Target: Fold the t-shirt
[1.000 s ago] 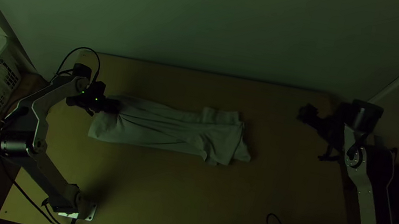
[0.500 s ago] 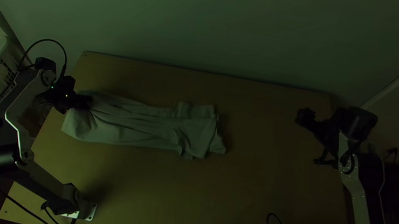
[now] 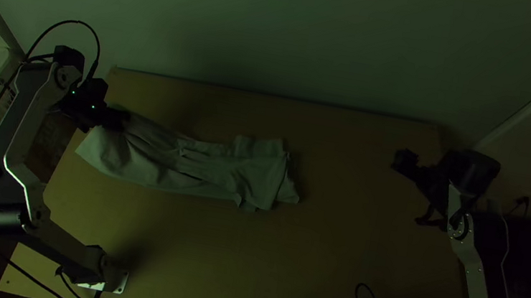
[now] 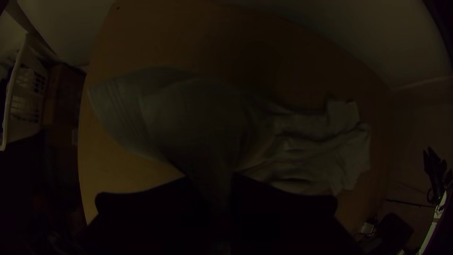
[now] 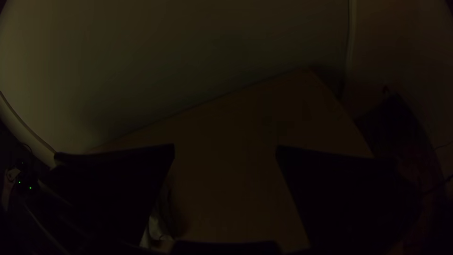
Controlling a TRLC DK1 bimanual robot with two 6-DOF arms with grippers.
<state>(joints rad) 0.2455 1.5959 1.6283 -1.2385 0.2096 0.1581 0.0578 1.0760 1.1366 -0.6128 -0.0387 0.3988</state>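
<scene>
Top view: the T-shirt (image 3: 203, 171) lies long and creased across the table (image 3: 224, 258), its gripped end by the left edge; wide bare wood separates it from the near edge. Compared with one second ago, shirt and left gripper (image 3: 123, 121) sit farther left. Left arm (image 3: 30, 122) bent outward; right gripper (image 3: 400, 160) over the table's right side.

Left wrist view: cloth pinched between the left gripper's fingers (image 4: 141, 208).

Right wrist view: fingers (image 5: 113, 189) spread wide, nothing between.
</scene>
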